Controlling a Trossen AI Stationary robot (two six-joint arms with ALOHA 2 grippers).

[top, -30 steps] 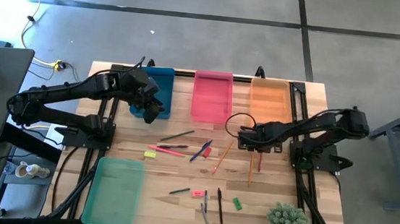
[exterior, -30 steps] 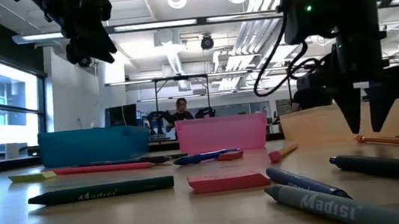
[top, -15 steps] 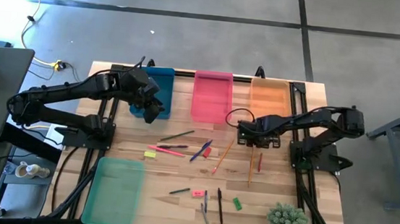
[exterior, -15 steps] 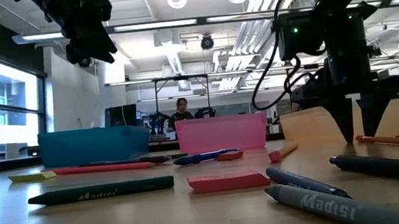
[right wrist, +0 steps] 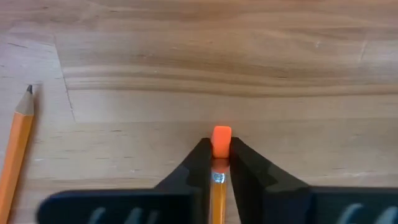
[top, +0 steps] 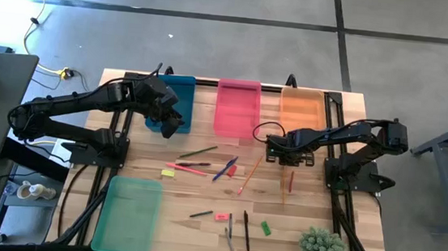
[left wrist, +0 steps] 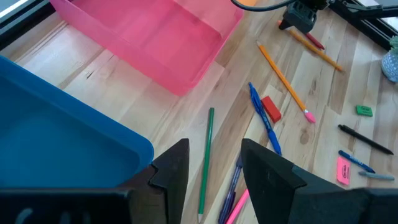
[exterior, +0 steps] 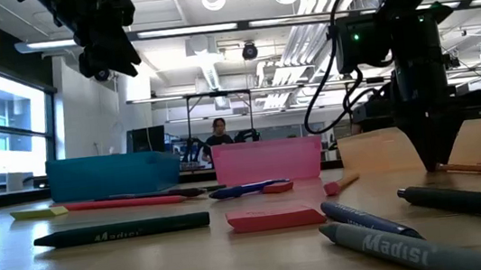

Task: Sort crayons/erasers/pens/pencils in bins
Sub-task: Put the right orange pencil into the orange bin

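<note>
Now right gripper closed on orange pencil, previously open

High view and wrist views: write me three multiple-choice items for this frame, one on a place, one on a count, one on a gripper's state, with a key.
1. Where does the light green bin sit?
A. in the row with the other bins
B. alone at the table's near left corner
C. under the right arm

2. How many bins stand in the far row?
A. two
B. three
C. four

3. What is the right gripper doing?
A. standing open over the pink bin
B. shut on a green eraser
C. shut on an orange pencil

Key: 1 B, it lies apart from the row. 2 B, the blue bin, pink bin and orange bin line up. 3 C, the right wrist view shows the eraser end between its fingers.
</note>
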